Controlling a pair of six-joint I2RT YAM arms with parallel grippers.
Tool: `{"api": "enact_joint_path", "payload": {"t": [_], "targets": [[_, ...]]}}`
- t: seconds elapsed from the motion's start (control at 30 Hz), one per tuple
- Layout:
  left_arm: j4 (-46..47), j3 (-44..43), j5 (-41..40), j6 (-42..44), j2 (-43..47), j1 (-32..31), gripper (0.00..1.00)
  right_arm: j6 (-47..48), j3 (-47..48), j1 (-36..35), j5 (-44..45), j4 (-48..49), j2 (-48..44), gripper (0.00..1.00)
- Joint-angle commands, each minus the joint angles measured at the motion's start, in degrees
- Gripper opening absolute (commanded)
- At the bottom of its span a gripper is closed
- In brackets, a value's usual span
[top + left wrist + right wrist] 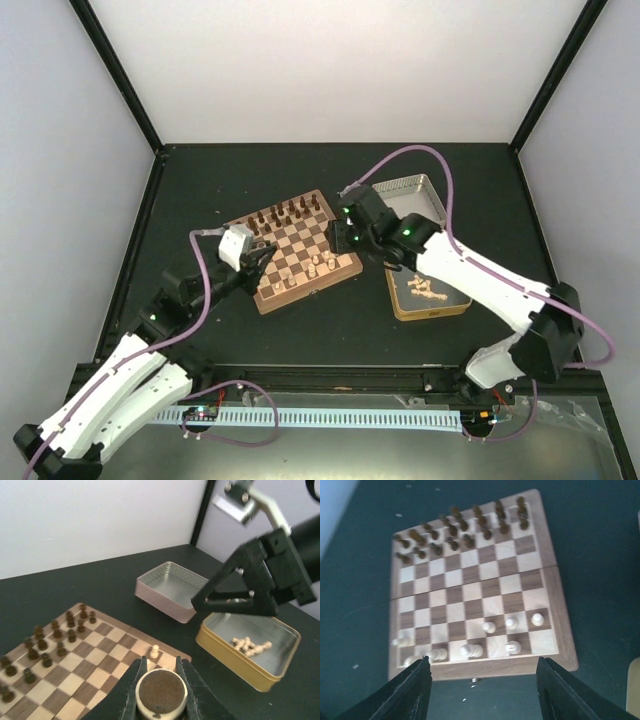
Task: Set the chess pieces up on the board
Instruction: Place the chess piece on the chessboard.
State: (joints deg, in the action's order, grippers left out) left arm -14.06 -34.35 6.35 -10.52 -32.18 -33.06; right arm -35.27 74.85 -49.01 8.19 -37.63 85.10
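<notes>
Left hand [160,672] clamps, seemingly, a base-on chess piece [161,694].

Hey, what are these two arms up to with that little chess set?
Two robot arms are setting up a small chessboard. The dark pieces stand in two rows along one side. Several pale pieces stand on the opposite side, and more lie in the gold tin beside it. The left gripper is shut on one pale piece near the board's edge. The right gripper hangs open over the board, holding nothing.
</notes>
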Motion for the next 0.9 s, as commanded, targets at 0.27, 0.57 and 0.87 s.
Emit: {"api": "enact_joint_path", "payload": {"t": [0.27, 0.57, 0.87], "targets": [[-1.8, -12.8, 23.3, 21.2, -11.3, 0.1, 0.02, 10.2, -2.2, 0.3, -25.7, 7.7, -13.1, 0.63], [-8.3, -17.1, 27.5, 35.1, -16.2, 0.0, 0.02, 6.1, -3.0, 0.3, -35.4, 14.3, -14.8, 0.59], [-10.7, -20.4, 19.3, 41.2, -21.3, -1.2, 0.01, 5.5, -0.8, 0.2, -32.6, 8.7, -11.9, 0.51]]}}
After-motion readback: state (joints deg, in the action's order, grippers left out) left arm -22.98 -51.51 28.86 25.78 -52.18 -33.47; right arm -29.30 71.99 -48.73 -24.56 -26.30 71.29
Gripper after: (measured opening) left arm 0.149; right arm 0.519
